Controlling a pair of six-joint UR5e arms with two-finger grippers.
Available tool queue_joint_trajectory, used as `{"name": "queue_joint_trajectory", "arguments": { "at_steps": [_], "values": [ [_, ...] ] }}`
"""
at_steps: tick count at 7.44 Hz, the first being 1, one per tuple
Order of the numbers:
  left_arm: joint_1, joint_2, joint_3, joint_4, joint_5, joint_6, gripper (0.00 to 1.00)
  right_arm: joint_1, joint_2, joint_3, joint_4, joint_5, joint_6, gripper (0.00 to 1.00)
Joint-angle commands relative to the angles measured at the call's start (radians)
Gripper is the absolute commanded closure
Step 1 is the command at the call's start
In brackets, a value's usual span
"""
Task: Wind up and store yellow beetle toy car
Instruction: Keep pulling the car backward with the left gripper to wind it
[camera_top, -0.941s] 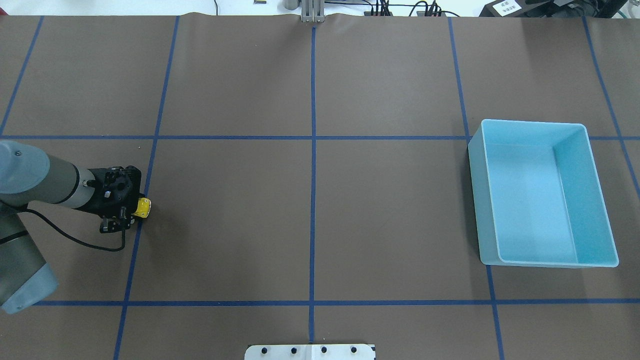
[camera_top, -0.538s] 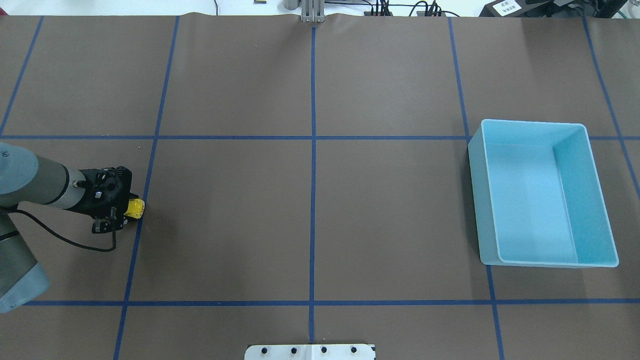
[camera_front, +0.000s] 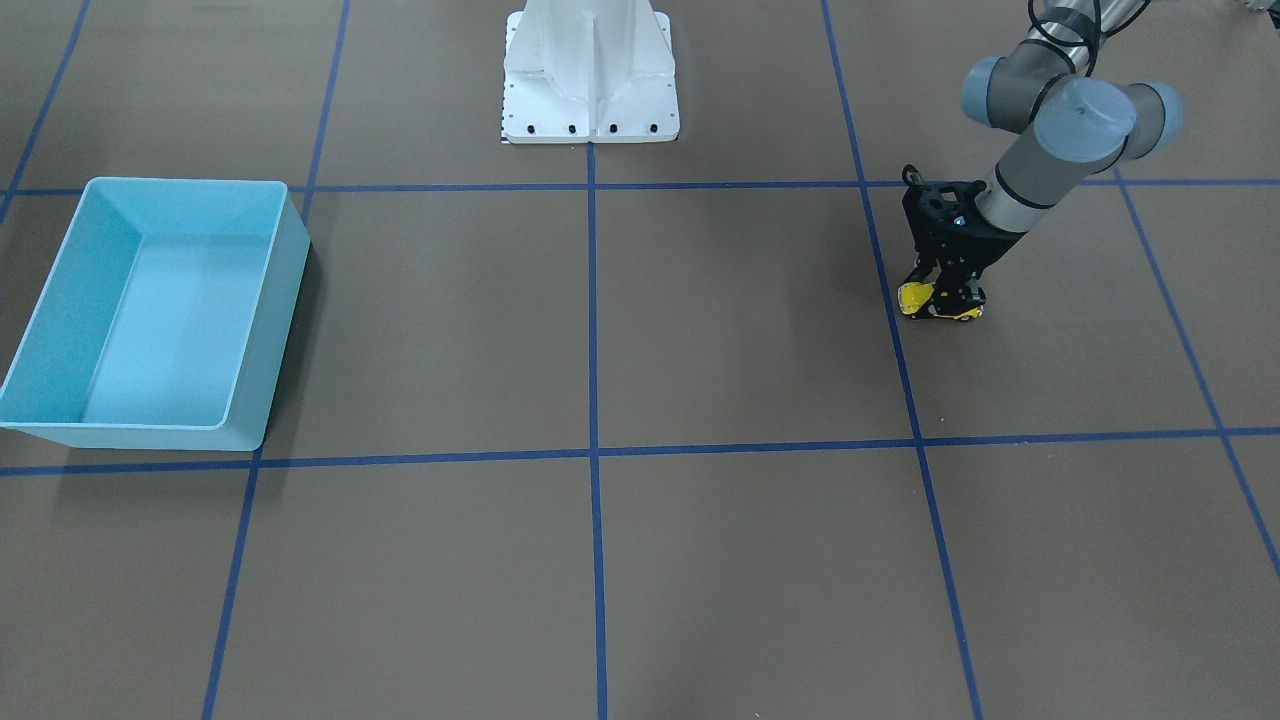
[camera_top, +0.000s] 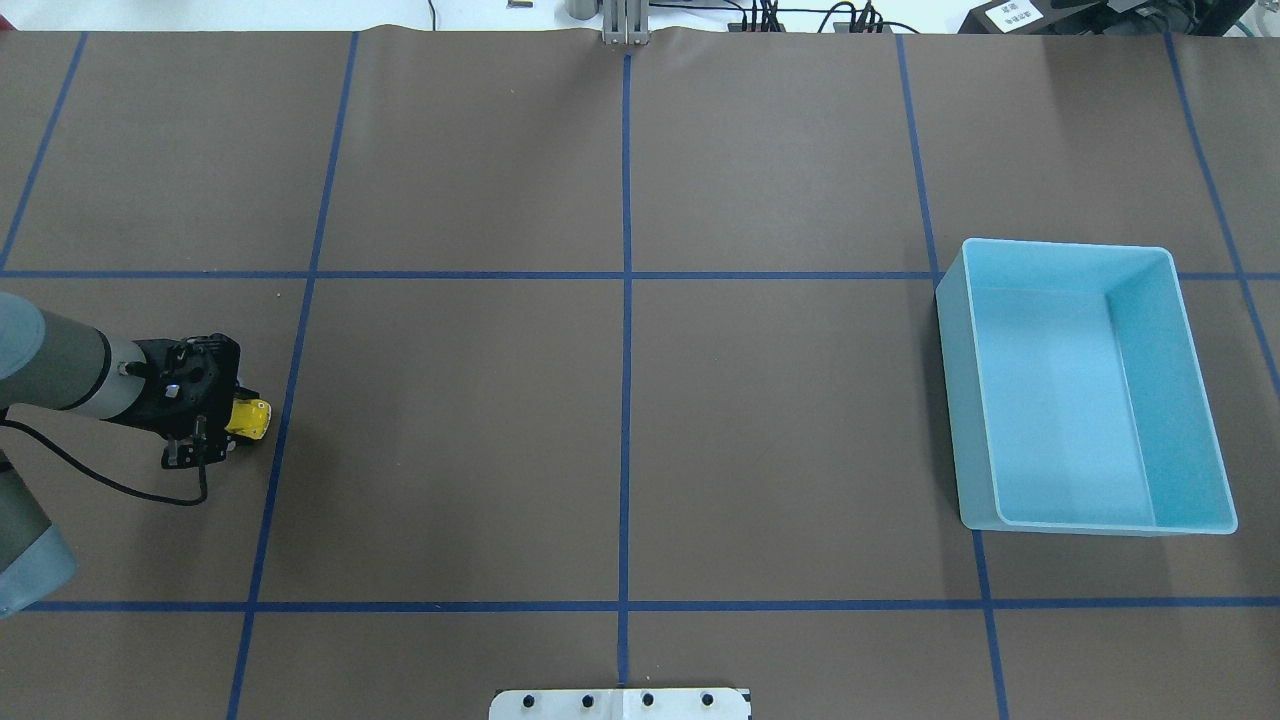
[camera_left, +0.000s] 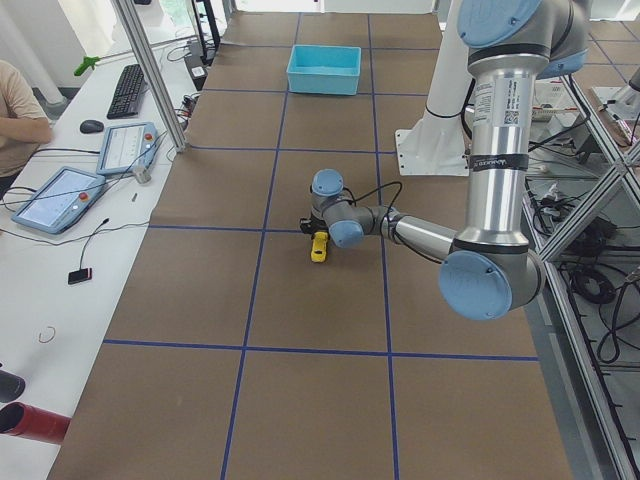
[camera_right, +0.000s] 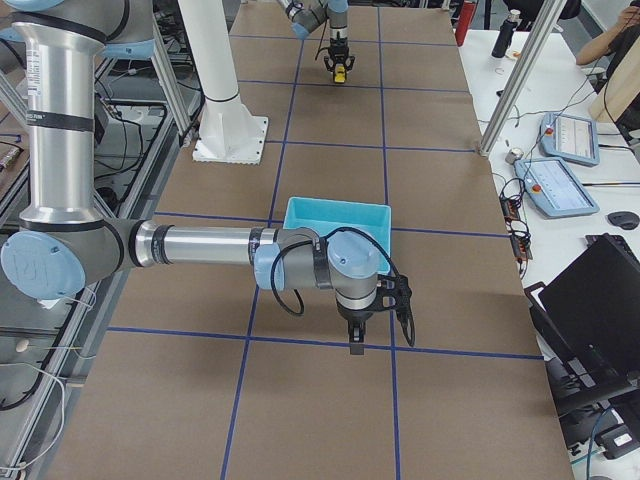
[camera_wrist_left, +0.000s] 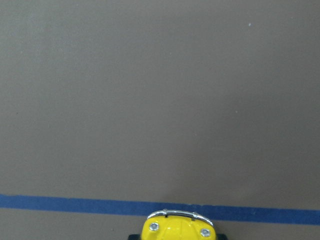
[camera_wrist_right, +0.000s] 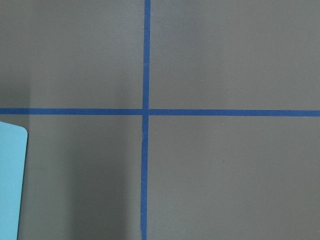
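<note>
The left gripper (camera_front: 948, 292) clamps the car (camera_front: 914, 298) on the table (camera_front: 740, 330), well apart from the bin (camera_front: 272, 320), so winding looks at best under way and storing is left; whether the right gripper (camera_right: 378, 325) is open cannot be told.

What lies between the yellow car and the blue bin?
Only brown table cover crossed by blue tape lines separates the yellow beetle toy car from the blue bin, seen in the overhead view.

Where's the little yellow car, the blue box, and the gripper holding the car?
yellow car (camera_top: 252, 416): overhead view, on the yellow end poking out of the gripper.
blue box (camera_top: 1060, 410): overhead view, on its bare floor.
left gripper (camera_front: 948, 298): front-facing view, between its fingertips, shut on the car.
</note>
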Motion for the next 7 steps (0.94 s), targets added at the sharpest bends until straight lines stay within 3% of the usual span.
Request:
{"name": "queue_joint_trajectory", "arguments": {
  "at_steps": [1, 7],
  "values": [
    [-0.003, 0.009, 0.002, -0.007, -0.005, 0.005, 0.97, 0.004, -0.004, 0.000, 0.001, 0.008, -0.002, 0.00],
    [-0.024, 0.023, 0.035, -0.063, -0.028, 0.007, 0.97, 0.004, -0.004, -0.001, 0.001, 0.008, -0.002, 0.00]
  ]
}}
